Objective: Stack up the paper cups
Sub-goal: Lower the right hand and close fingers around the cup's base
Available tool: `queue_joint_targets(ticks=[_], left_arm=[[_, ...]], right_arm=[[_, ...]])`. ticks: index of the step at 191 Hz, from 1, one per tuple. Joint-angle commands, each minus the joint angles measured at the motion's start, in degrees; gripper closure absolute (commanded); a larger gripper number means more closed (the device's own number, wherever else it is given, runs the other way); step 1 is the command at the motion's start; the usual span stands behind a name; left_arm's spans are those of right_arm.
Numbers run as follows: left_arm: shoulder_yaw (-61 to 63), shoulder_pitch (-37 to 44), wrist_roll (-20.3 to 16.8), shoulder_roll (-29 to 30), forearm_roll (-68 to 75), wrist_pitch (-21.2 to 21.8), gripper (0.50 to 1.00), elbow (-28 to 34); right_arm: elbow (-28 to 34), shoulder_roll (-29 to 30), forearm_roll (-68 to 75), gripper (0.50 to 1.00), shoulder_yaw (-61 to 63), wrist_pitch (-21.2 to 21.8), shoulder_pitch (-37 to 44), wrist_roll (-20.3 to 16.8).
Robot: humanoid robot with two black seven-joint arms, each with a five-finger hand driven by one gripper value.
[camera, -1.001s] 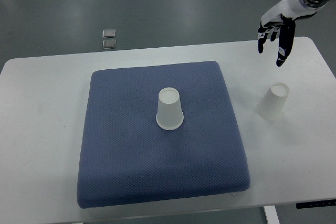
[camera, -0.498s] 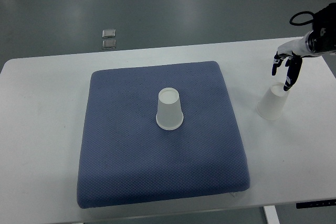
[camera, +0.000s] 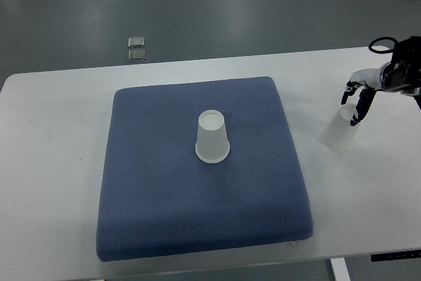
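Risk of tipping: the outer paper cup (camera: 341,131) stands upside down on the bare white table (camera: 59,162), just right of the blue cushion (camera: 204,169); it looks light, and a sideways nudge from a descending finger would likely knock it over or slide it toward the table's right edge.
Risk of crushing: thin paper walls may buckle if the fingers (camera: 358,111) close too hard.
Risk of a poor grip: the hold would be near the closed top, where the cup is narrowest, so it could slip out when lifted.
Risk at stacking: the target paper cup (camera: 212,137) sits inverted near the cushion's centre; the soft surface may let it rock when the other is lowered on.
Right hand (camera: 358,100): enters from the right edge, wrist level, fingers pointing down at the outer cup's top, right of the cushion.
Fingers: wide apart, dark tips at or touching the cup's upper rim; I cannot tell whether they actually clamp it.
Left hand: out of sight.
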Motion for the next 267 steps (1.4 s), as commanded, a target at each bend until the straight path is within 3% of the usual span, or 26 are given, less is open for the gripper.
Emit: queue_joint_targets(ticks=[1,61,217,267], left_arm=[[0.1,0.0,0.0,0.0,0.0,0.0,0.5,0.0],[0.0,0.0,0.0,0.0,0.0,0.0,0.5,0.0],[0.1,0.0,0.0,0.0,0.0,0.1,0.5,0.0],[0.0,0.0,0.0,0.0,0.0,0.1,0.5,0.0]], right_arm=[[-0.6,0.1,0.3,0.593,0.3,-0.3,-0.8,0.0],[-3.7,0.1,0.4,0.591,0.1,-0.7,-3.5,-0.3],[-3.4,0.1,0.4,0.599,0.2,-2.5,-5.2,-0.2],[-3.4,0.1,0.4,0.636,0.4,-2.6,-5.2,-0.1]])
